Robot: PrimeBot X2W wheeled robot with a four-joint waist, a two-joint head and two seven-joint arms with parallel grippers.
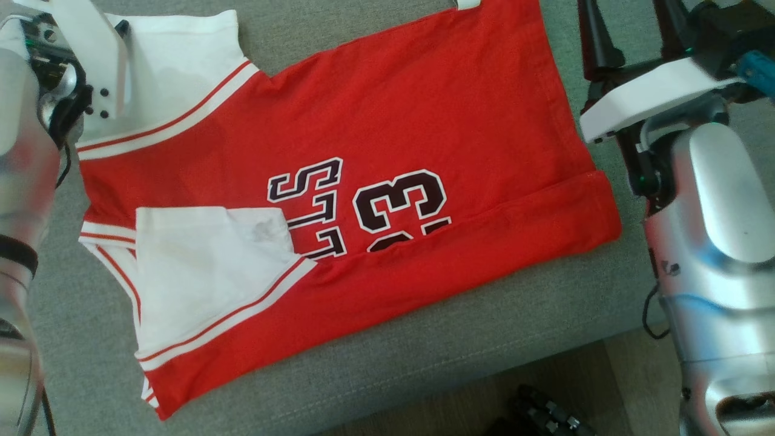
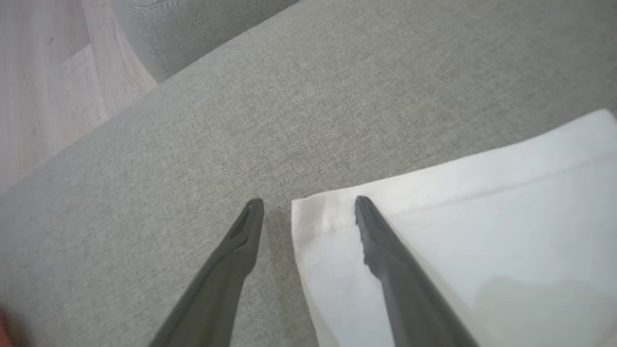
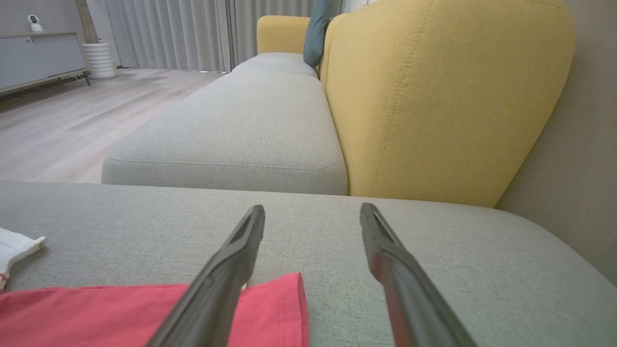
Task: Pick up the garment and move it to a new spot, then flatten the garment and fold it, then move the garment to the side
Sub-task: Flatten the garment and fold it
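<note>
Straddling the white sleeve corner [image 2: 323,226] of the red-and-white fabric jersey [image 1: 424,115], my left gripper [image 2: 308,201] is hanging released; my right gripper [image 3: 312,208], also released, is pointing low across the grey upholstered cushion [image 3: 434,250].

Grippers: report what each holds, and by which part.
Nothing is held. Left gripper open at the white sleeve corner of the garment; right gripper open by its red hem.

My left gripper [image 2: 308,205] has its two dark fingers [image 2: 226,270] spread wide with the white sleeve corner between them, angled downward. My right gripper [image 3: 312,212] is spread just as wide and empty, held low and nearly level. From the head camera, my left forearm [image 1: 24,157] sits at the left edge; my right forearm [image 1: 720,230] rises along the right edge, its white wrist housing [image 1: 654,91] above it.
</note>
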